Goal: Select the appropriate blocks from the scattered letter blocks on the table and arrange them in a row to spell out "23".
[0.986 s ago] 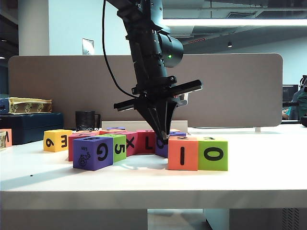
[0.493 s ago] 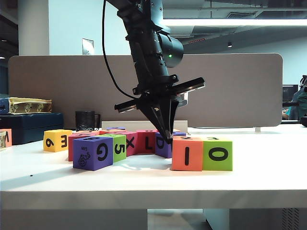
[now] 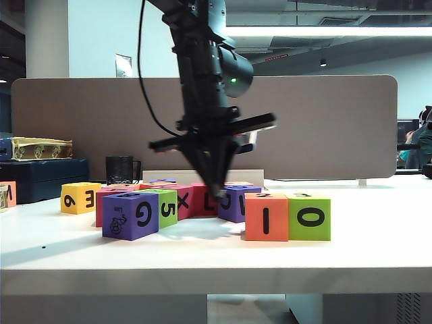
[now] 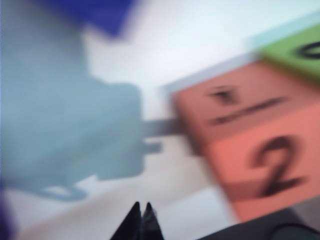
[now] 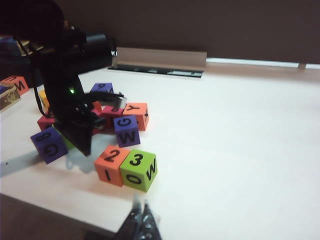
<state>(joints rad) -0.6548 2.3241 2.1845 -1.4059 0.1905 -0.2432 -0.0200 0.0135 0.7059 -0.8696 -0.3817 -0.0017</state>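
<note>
**Left arm hangs over the blocks, orange and green cubes side by side**

The left arm reaches down steeply from above in the exterior view, its wrist bent so the left pincer points at the surface, tips just above it and just left of the orange block. Its fingers are pressed together to a point and hold nothing; the left wrist view shows the same closed tips over bare white surface, with the orange block blurred close by, a "2" on its upper face.

The right pincer appears only in its own wrist view, held back near the front edge of the surface, well apart from the blocks; its fingers look drawn together and empty.

The orange block and the lime green block sit touching in a row, tops reading "2" and "3", fronts "I" and "O". Behind them the scattered letter blocks cluster: purple, pink-red, yellow, green. No containers hold any block.
</note>
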